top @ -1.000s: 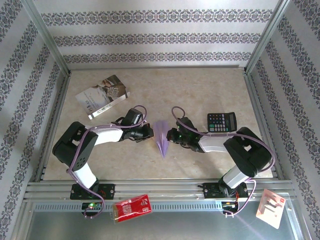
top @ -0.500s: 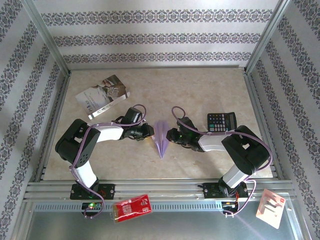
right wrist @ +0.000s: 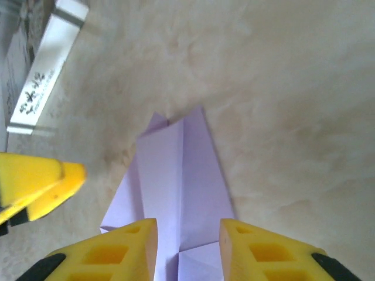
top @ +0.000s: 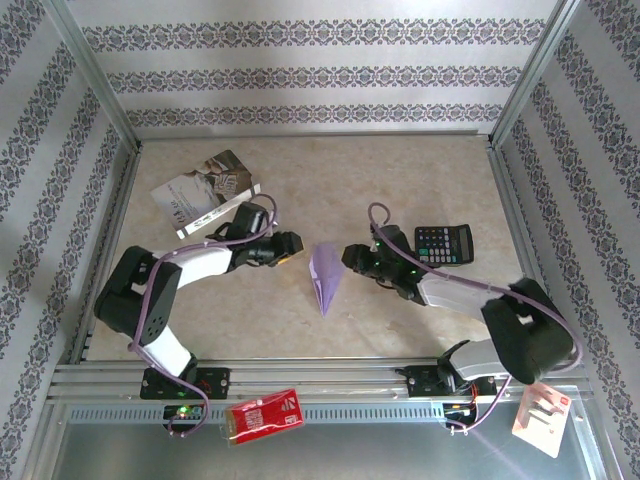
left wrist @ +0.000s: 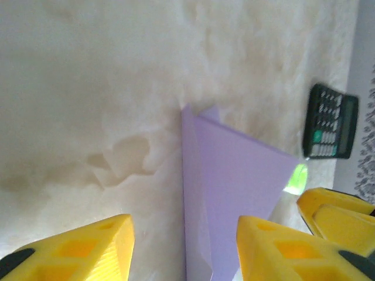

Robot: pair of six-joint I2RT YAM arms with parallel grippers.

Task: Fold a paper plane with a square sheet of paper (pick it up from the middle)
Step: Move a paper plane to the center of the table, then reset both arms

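Note:
The paper plane [top: 322, 276], a slim lilac dart folded from the square sheet of paper, lies on the table with its point toward the near edge. My left gripper [top: 290, 248] stands just left of it, open and apart from it. My right gripper [top: 352, 257] is just right of it, also open. In the left wrist view the plane [left wrist: 234, 175] lies ahead between the spread yellow fingers [left wrist: 70, 252] of the left gripper [left wrist: 184, 260]. In the right wrist view the folded paper [right wrist: 176, 175] with its centre crease reaches between the fingers [right wrist: 269, 254] of the right gripper [right wrist: 188, 252], ungripped.
A grey-white printed booklet [top: 205, 192] lies at the back left. A black calculator [top: 443, 243] sits close behind the right arm's wrist. A red packet [top: 263, 412] and a pale packet [top: 543, 415] rest on the metal rail in front. Frame posts stand at the table's sides.
Both grippers were shut against the plane's sides; they have opened and drawn back outward. The plane now lies free on the table between them.

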